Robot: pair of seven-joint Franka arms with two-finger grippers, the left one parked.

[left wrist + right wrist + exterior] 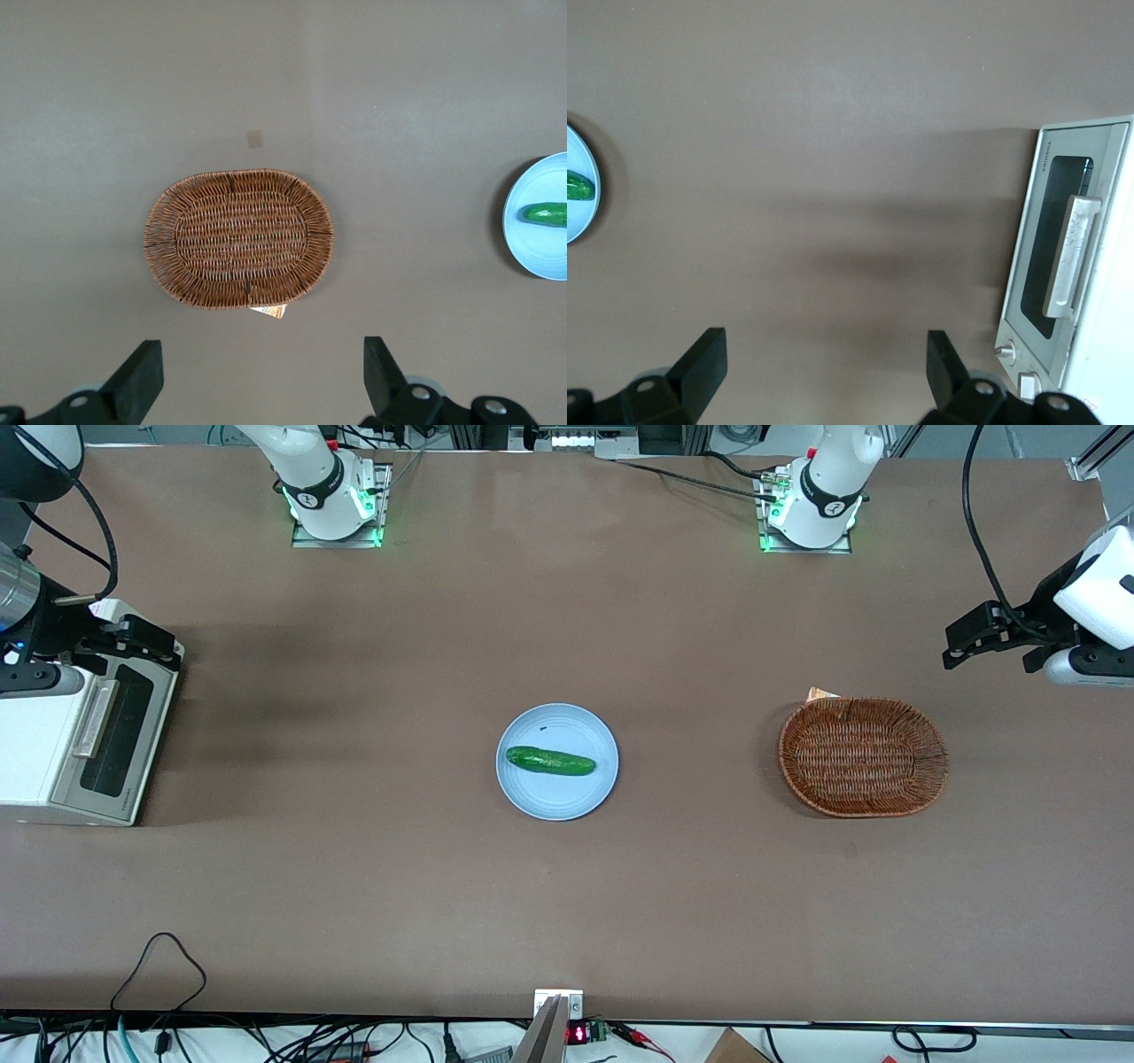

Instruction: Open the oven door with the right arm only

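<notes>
The white toaster oven [40, 744] stands at the working arm's end of the table. Its silver-grey oven door [120, 731] with dark glass and pale bar handle [96, 717] lies shut against the oven. My right arm's gripper [142, 642] hovers high above bare table beside the oven, on its door side. In the right wrist view the gripper [824, 354] is wide open and empty over bare table, with the oven door [1032, 266], its handle [1072, 257] and a knob [1003, 351] off to one side of the fingers [943, 354].
A pale blue plate [556, 797] with a cucumber [549, 761] sits mid-table. A wicker basket [862, 756] lies toward the parked arm's end. A black cable loop [159, 965] lies near the table's front edge.
</notes>
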